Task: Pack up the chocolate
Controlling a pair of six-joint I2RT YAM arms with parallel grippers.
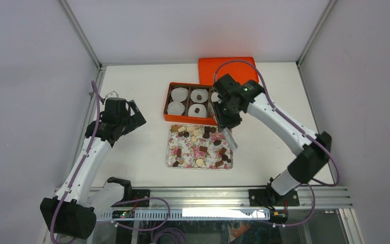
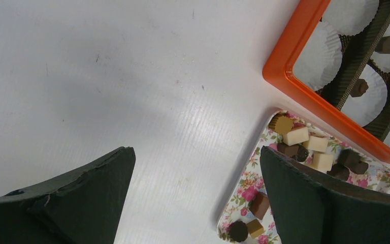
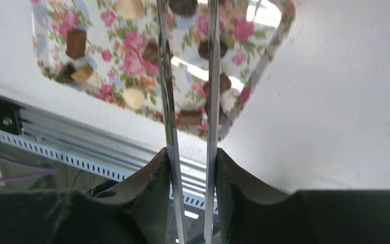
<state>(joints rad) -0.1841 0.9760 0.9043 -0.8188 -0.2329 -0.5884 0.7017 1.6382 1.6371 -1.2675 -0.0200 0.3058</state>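
A pair of tongs [image 3: 166,101] is clamped in the right gripper [image 3: 189,170], blades laid over the chocolate [image 1: 203,149] on the floral tray [image 1: 172,152]. The left gripper [image 1: 137,115] is spread wide, with the chocolate seen at its four o'clock.

Small chocolate pieces [image 2: 295,136], mostly dark brown with some tan and cream squares and rounds, lie scattered loose across a floral tray [image 3: 114,40]. Two more dark pieces sit apart from them, one in each of two white paper cups [image 2: 373,104] inside the orange box [image 2: 289,43] just beyond the tray.
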